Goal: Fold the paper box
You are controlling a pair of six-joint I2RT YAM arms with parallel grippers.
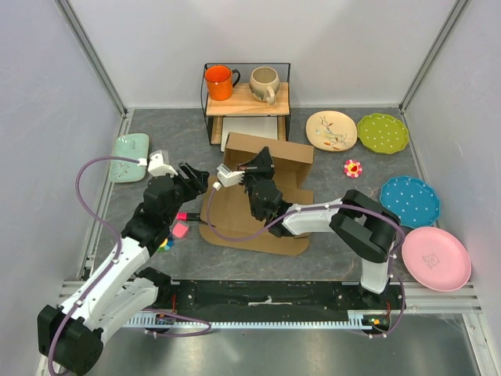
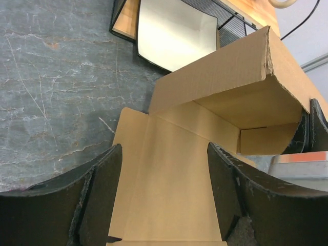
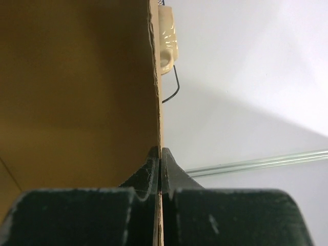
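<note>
The grey, stone-patterned table (image 1: pixel 180 141) carries a brown paper box (image 1: pixel 235 215) at its middle, its base flat and its far wall standing. Behind it is a wire rack (image 1: pixel 205 94) whose wooden shelf (image 1: pixel 244 102) holds an orange mug (image 1: pixel 219 82) and a beige mug (image 1: pixel 264 84), with a white tray (image 1: pixel 249 127) underneath. To the right lie a cream plate (image 1: pixel 331 129), a green plate (image 1: pixel 383 133), a blue plate (image 1: pixel 410 200), a pink plate (image 1: pixel 436 258) and a small flower-shaped piece (image 1: pixel 353 168); to the left, a mint-green dish (image 1: pixel 129 155) and a pink block (image 1: pixel 181 230).

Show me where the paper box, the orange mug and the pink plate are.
paper box (image 1: pixel 291 153): top view, on its raised back wall.
orange mug (image 1: pixel 219 83): top view, on the side of its body.
pink plate (image 1: pixel 436 259): top view, on its centre.
</note>
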